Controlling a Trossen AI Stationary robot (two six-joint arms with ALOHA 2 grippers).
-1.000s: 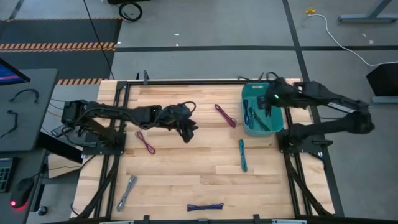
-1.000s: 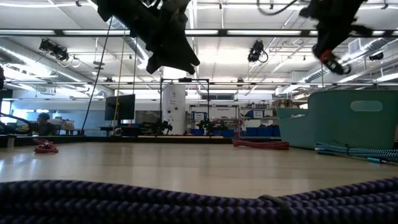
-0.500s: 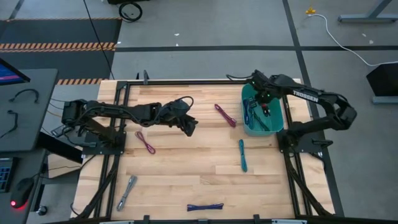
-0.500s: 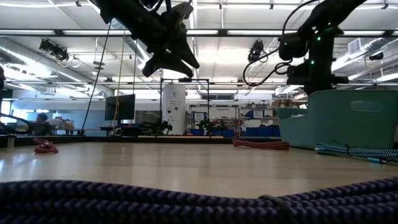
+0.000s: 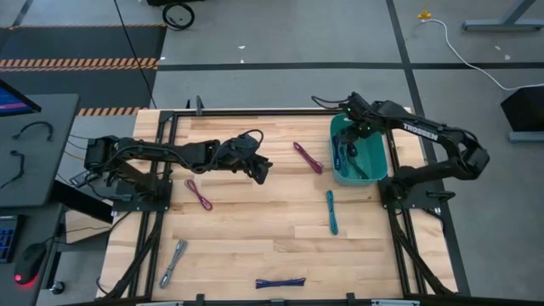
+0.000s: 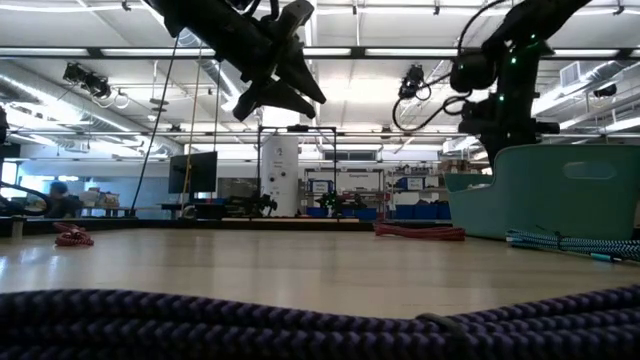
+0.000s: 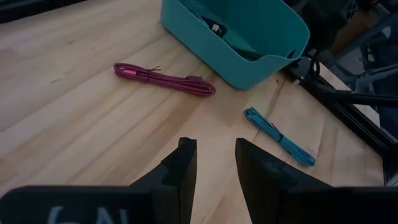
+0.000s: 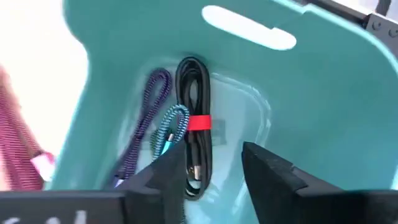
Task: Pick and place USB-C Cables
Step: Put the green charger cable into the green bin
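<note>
My right gripper (image 8: pixel 214 177) hangs open over the far end of the teal bin (image 5: pixel 374 161). Below its fingers a black cable with a red band (image 8: pixel 194 99) lies on the bin's floor, beside a purple cable (image 8: pixel 146 118) and a teal-white one (image 8: pixel 169 127). My left gripper (image 7: pixel 214 158) is open and empty above the table's middle (image 5: pixel 259 170). A maroon cable (image 5: pixel 308 157) lies flat left of the bin, and a teal cable (image 5: pixel 331 212) lies nearer the front. A magenta cable (image 5: pixel 198 194), a silver-grey one (image 5: pixel 173 262) and a blue one (image 5: pixel 280 283) also lie on the wood.
The bin (image 6: pixel 560 190) stands at the table's far right, its walls hiding my right gripper's fingertips in the low view. Black frame rails (image 5: pixel 399 221) run along the table's sides. Bare wood (image 5: pixel 255 225) lies between the scattered cables.
My right gripper has come down from above the bin into its far end and let go of the black-red cable, which now lies on the bin's floor. My left gripper has tipped up a little above the table's middle.
</note>
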